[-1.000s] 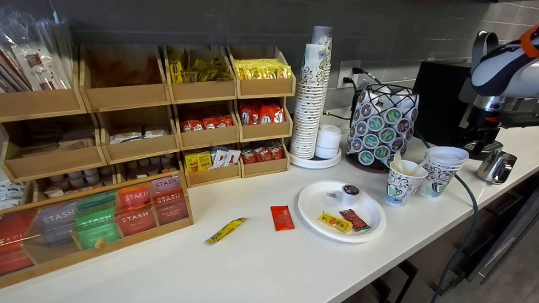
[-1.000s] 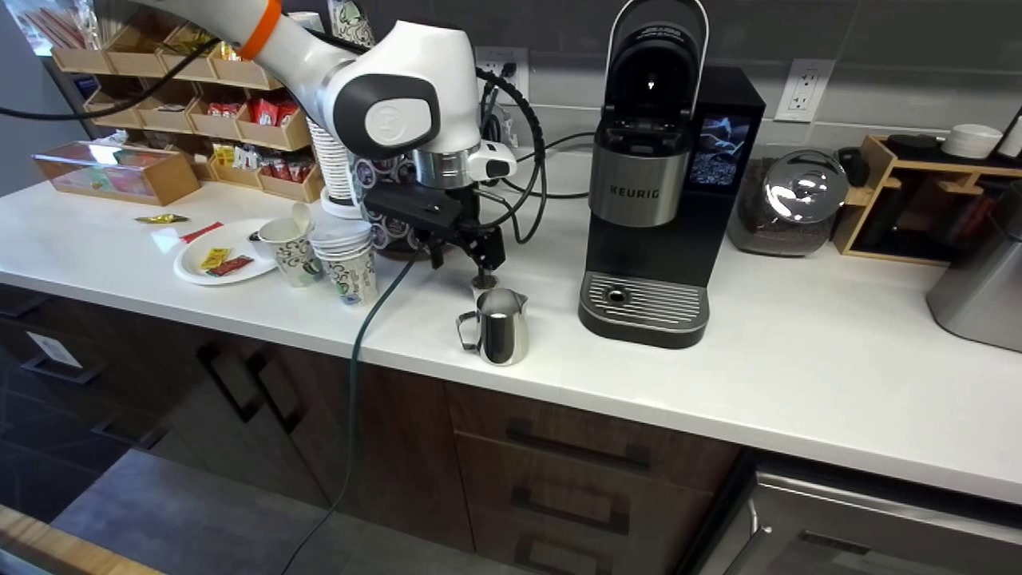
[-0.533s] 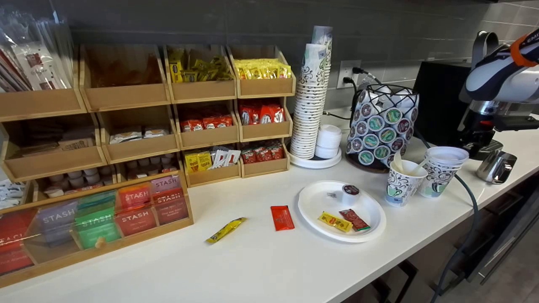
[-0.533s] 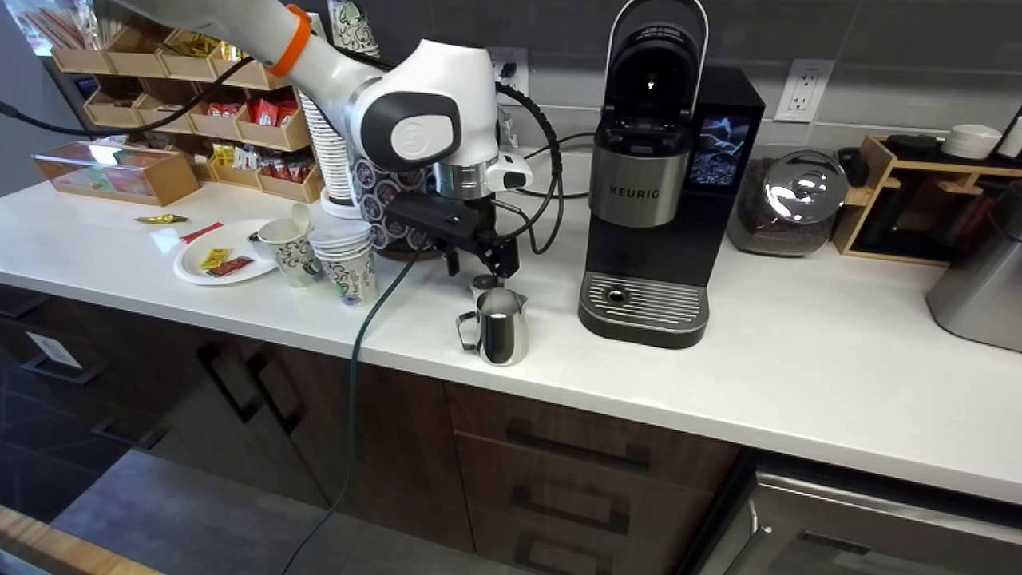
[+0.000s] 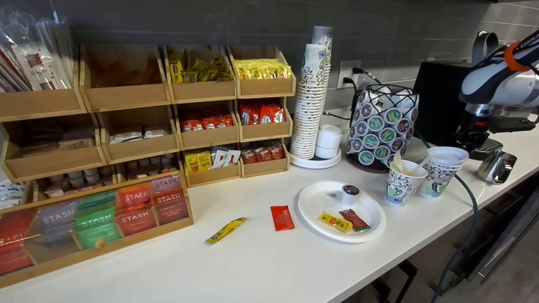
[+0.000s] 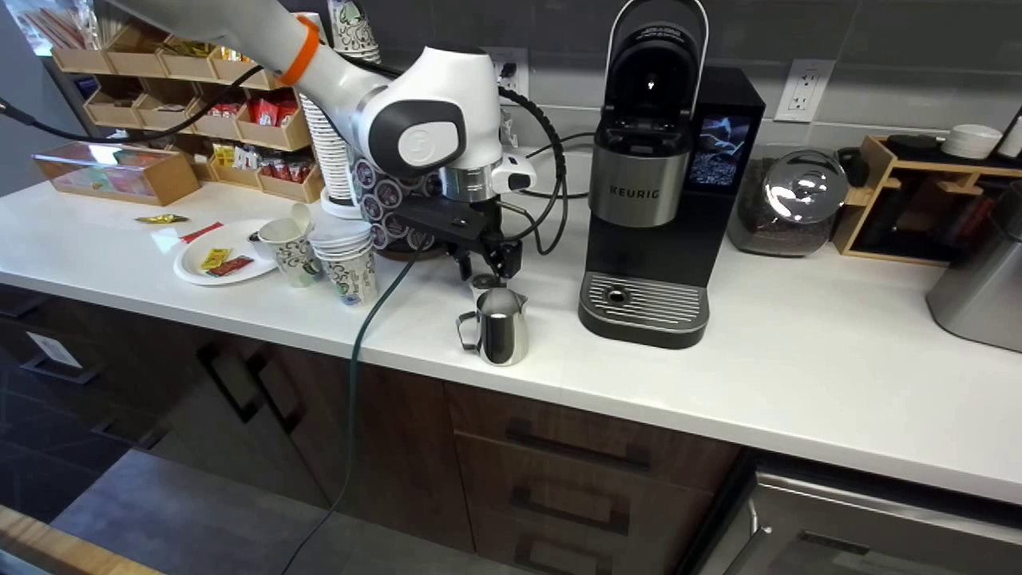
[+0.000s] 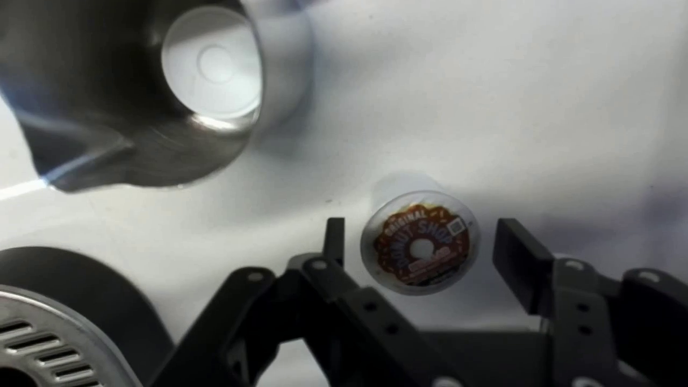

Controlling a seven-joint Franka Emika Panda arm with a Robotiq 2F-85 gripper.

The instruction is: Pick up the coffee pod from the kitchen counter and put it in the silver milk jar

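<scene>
The coffee pod, white with a red-brown donut-print lid, stands upright on the counter. My gripper is open around it in the wrist view, with a small gap between the pod and each of the black fingers. An exterior view has the gripper just above the pod. Right beside them, toward the counter's front edge, is the shiny silver milk jar, upright with its handle to the left. Looking into the jar from the wrist, I see a pale round bottom.
A Keurig coffee machine rises to the right of the gripper. Stacked paper cups and a wire pod rack flank the arm's other side. A green cable hangs over the counter edge. A white plate holds packets and another pod.
In an exterior view my gripper has moved rightward, then slightly lower, over the pod. Its fingers have drawn closer together. Pod and jar have stayed in place.
</scene>
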